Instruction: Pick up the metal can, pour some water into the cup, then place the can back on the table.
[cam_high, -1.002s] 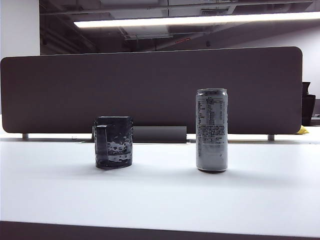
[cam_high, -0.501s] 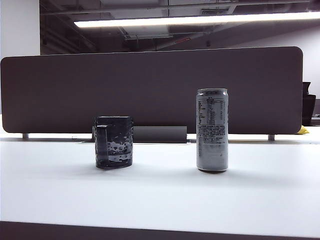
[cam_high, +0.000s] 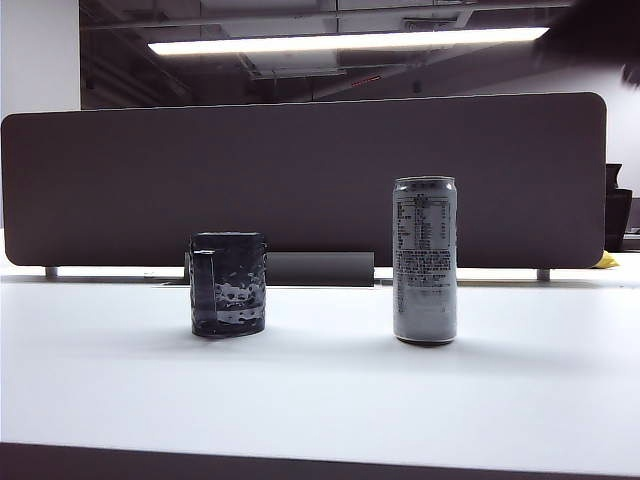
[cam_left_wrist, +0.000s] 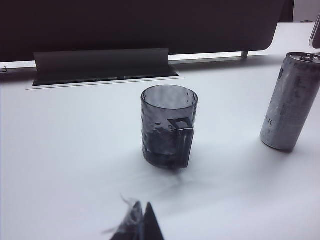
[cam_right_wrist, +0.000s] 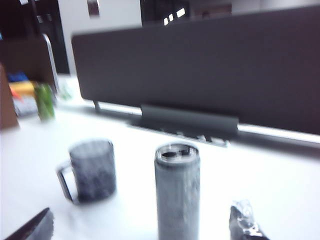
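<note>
Nearest to us in the right wrist view, the right gripper (cam_right_wrist: 145, 227) shows only as two dark fingertips (cam_right_wrist: 32, 227) low at the edge of the picture, spread wide apart and holding nothing. The metal can (cam_right_wrist: 177, 190) stands upright on the white counter (cam_right_wrist: 280, 180) just beyond and between those jaws, not touching either one, though the view is blurred. The cup (cam_right_wrist: 91, 170) sits a little farther off and to one side of the can, its handle turned away from the can. In the left wrist view, the left gripper (cam_left_wrist: 139, 225) appears as a dark pointed tip low in the picture with its jaws seemingly pressed together, empty, and short of the cup (cam_left_wrist: 168, 126), which stands upright with open counter between it and the tip; the can (cam_left_wrist: 292, 102) stands well off to the cup's side. In the exterior view we see the cup (cam_high: 228, 284) left of centre and the can (cam_high: 425, 259) right of centre, well apart, both upright on the counter (cam_high: 320, 390). Behind them a low grey cable flap (cam_high: 318, 268) lies at the foot of the dark divider panel (cam_high: 300, 170), and a blurred dark shape (cam_high: 600, 30) intrudes at the upper right corner.
</note>
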